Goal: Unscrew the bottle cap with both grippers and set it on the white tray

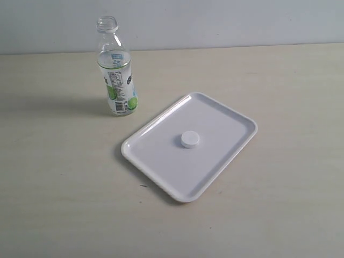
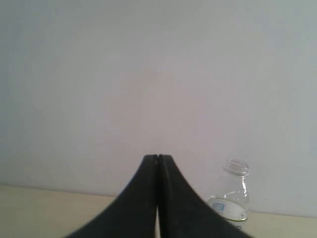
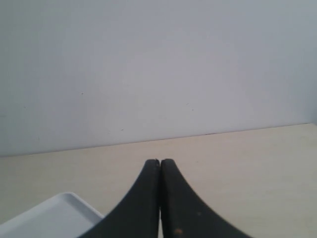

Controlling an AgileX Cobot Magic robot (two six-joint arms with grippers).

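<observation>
The white bottle cap (image 1: 190,140) lies flat near the middle of the white tray (image 1: 226,156). The clear bottle (image 1: 116,70) with the lime label stands upright and uncapped at the back left, apart from the tray. Neither arm shows in the exterior view. In the left wrist view my left gripper (image 2: 158,157) is shut with nothing between its jaws, and the bottle (image 2: 232,198) stands beyond it and off to one side. My right gripper (image 3: 159,161) is likewise shut and empty, with a corner of the tray (image 3: 54,215) showing beside it.
The beige table (image 1: 279,86) stretches around the tray and the bottle. A pale wall (image 1: 226,21) rises behind the table's far edge.
</observation>
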